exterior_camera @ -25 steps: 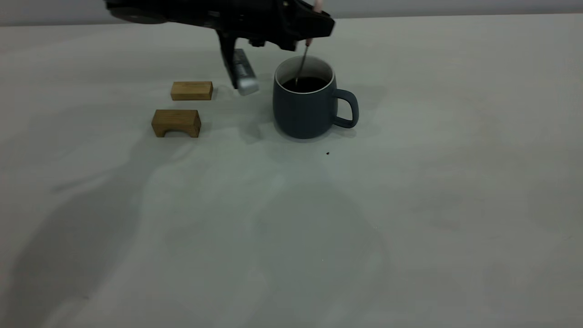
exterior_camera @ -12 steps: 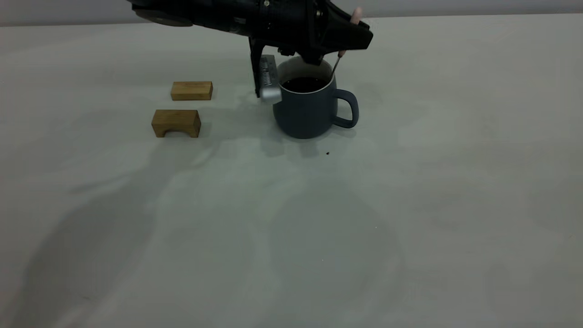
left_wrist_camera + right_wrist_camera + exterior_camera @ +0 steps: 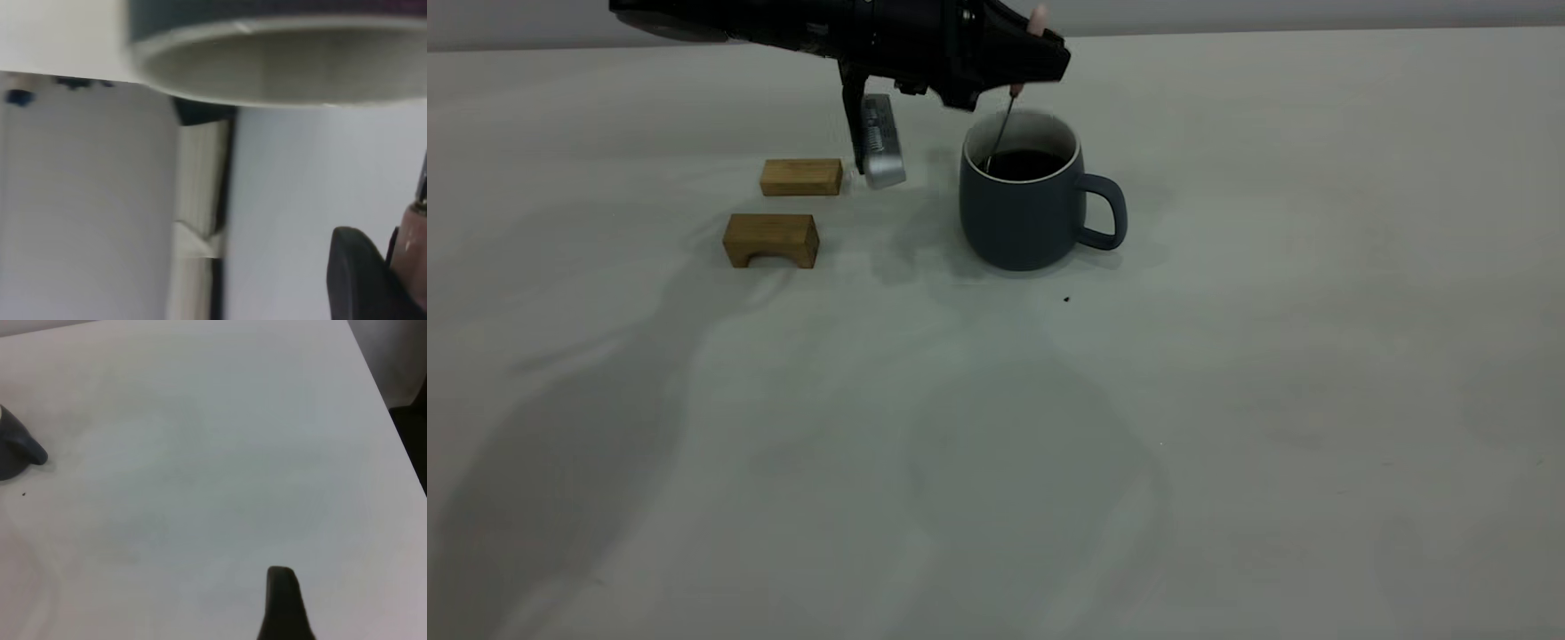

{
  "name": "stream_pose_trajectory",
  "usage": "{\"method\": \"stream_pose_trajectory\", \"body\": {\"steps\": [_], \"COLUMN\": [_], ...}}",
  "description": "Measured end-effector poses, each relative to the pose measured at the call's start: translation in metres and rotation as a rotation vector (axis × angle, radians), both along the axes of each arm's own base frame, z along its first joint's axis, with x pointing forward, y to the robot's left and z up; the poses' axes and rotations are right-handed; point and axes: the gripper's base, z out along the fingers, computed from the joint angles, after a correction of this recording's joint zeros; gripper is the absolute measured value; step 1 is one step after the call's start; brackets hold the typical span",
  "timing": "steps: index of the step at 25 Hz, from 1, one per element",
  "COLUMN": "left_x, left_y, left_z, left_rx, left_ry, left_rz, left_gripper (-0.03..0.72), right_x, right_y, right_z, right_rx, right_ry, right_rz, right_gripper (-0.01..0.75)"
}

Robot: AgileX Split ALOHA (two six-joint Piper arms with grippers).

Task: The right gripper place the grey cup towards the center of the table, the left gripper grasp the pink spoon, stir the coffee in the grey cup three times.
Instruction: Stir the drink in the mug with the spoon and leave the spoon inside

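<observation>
pink spoon (image 3: 1009,105) dips into coffee (image 3: 1023,164).

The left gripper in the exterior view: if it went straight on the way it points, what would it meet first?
Probably nothing: the left gripper points level toward the right, above the grey cup, and past it only bare table shows. Depth is unclear.

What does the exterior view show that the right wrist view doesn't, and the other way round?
Only the exterior view: the left gripper holding the pink spoon over the cup, spoon tip in the coffee, plus two wooden blocks left of the cup. Only the right wrist view: a dark finger of the right gripper over bare table, away from the cup, and the table's edge. Both: the table, the grey cup (only its handle and part of its body in the wrist view) and a black speck near it.
</observation>
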Motion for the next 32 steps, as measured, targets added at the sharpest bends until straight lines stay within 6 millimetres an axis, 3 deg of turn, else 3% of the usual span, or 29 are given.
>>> {"method": "stream_pose_trajectory", "body": {"steps": [5, 9, 12, 17, 23, 32], "left_x": [-0.003, -0.014, -0.021, -0.029, -0.018, -0.017], "left_y": [-0.024, -0.044, -0.048, -0.034, -0.002, 0.001], "left_z": [-0.001, -0.001, 0.001, -0.004, -0.009, -0.009], "left_rx": [0.015, 0.012, -0.002, 0.058, 0.123, 0.114], "left_ry": [-0.015, -0.016, -0.019, -0.04, -0.052, -0.047], "left_rz": [0.045, -0.005, -0.082, -0.245, -0.233, -0.234], "left_gripper": [0.125, 0.125, 0.125, 0.125, 0.125, 0.125], "right_x": [0.0, 0.0, 0.0, 0.0, 0.0, 0.0], "right_y": [0.0, 0.0, 0.0, 0.0, 0.0, 0.0], "right_z": [0.0, 0.0, 0.0, 0.0, 0.0, 0.0], "right_rx": [0.0, 0.0, 0.0, 0.0, 0.0, 0.0], "right_ry": [0.0, 0.0, 0.0, 0.001, 0.001, 0.0], "right_rz": [0.0, 0.0, 0.0, 0.0, 0.0, 0.0], "right_gripper": [0.574, 0.574, 0.574, 0.574, 0.574, 0.574]}}
